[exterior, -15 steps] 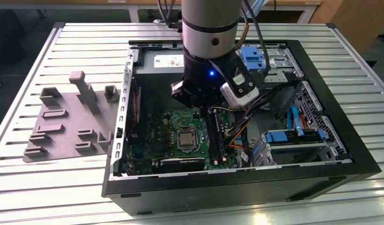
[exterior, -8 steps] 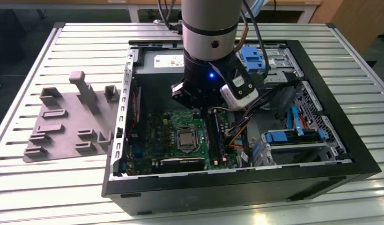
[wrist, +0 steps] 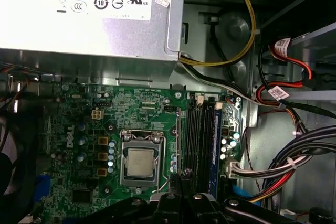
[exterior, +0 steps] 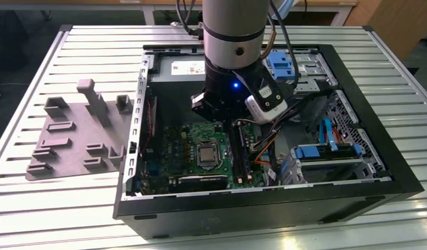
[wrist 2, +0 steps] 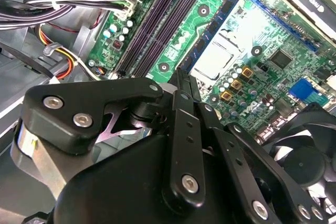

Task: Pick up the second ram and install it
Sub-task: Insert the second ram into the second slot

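On the slatted desk lies an open computer case, and at the exterior view's left of it, well apart, is a grey holder plate. Inside the case the green motherboard lies flat, with the processor socket near its middle. Just beside the socket, on the exterior view's right, run the long black memory slots. A long dark stick, which seems to be the second ram, is held in the gripper's fingers, above the board. The gripper hangs straight above the slots. In both wrist views its fingers are pressed close together, and the tips are low over the slot row. A bundle of coloured cables lies beside the slots, on the side away from the socket. Farther back, the grey power supply sits against the far wall of the case.
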{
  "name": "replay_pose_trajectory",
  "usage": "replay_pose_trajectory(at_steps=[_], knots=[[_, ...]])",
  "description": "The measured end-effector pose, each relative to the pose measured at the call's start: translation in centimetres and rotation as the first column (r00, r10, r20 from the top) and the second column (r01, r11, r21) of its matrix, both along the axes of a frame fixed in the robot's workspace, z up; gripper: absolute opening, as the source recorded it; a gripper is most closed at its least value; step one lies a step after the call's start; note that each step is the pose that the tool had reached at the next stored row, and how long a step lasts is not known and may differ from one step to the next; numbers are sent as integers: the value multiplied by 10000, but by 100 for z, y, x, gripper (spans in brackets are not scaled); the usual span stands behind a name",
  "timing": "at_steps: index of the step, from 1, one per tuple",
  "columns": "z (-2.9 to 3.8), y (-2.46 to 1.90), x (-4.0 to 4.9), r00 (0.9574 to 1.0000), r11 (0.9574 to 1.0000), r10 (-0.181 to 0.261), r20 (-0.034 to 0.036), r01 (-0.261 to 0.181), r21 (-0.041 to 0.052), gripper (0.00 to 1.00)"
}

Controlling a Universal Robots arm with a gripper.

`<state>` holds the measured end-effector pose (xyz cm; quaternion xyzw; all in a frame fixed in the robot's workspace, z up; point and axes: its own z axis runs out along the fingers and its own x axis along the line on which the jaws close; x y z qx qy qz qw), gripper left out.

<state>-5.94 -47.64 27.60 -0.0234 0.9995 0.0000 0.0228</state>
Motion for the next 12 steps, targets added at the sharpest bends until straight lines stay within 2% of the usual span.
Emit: replay_pose_trajectory(at_steps=[12], knots=[[-66, 0, 31, 10000, 10000, -13, 0, 13, 0, 12]])
